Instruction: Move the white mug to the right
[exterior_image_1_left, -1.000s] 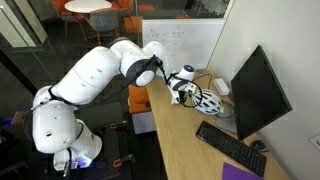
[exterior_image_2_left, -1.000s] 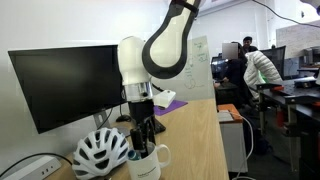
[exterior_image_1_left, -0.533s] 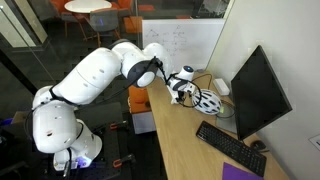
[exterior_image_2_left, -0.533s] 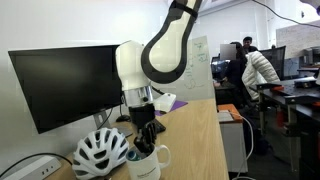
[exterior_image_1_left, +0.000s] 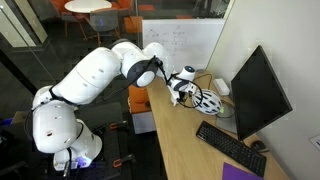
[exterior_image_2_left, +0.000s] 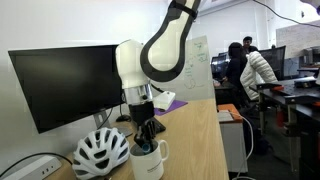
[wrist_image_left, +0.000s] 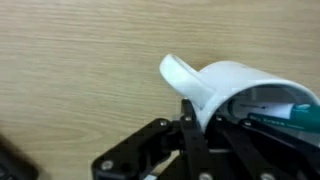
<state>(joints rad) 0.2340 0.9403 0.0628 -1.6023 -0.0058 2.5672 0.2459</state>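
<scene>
The white mug (exterior_image_2_left: 149, 164) stands on the wooden desk (exterior_image_2_left: 195, 140) beside the helmet, with its handle toward the open desk side. My gripper (exterior_image_2_left: 146, 141) comes straight down into its rim and is shut on the mug's wall. In the wrist view one dark finger (wrist_image_left: 189, 128) sits outside the wall of the mug (wrist_image_left: 240, 82) near the handle, and the other is inside. In the other exterior view the gripper (exterior_image_1_left: 179, 91) hides most of the mug.
A white bicycle helmet (exterior_image_2_left: 100, 153) (exterior_image_1_left: 207, 100) lies right against the mug. A dark monitor (exterior_image_2_left: 62, 84) (exterior_image_1_left: 258, 92) stands behind, and a keyboard (exterior_image_1_left: 231, 147) lies further along the desk. A whiteboard (exterior_image_1_left: 181, 43) stands at the desk's end. People (exterior_image_2_left: 258, 70) sit in the background.
The jaws have closed on the mug's wall. The mug has shifted slightly away from the helmet; the arm has hardly moved.
</scene>
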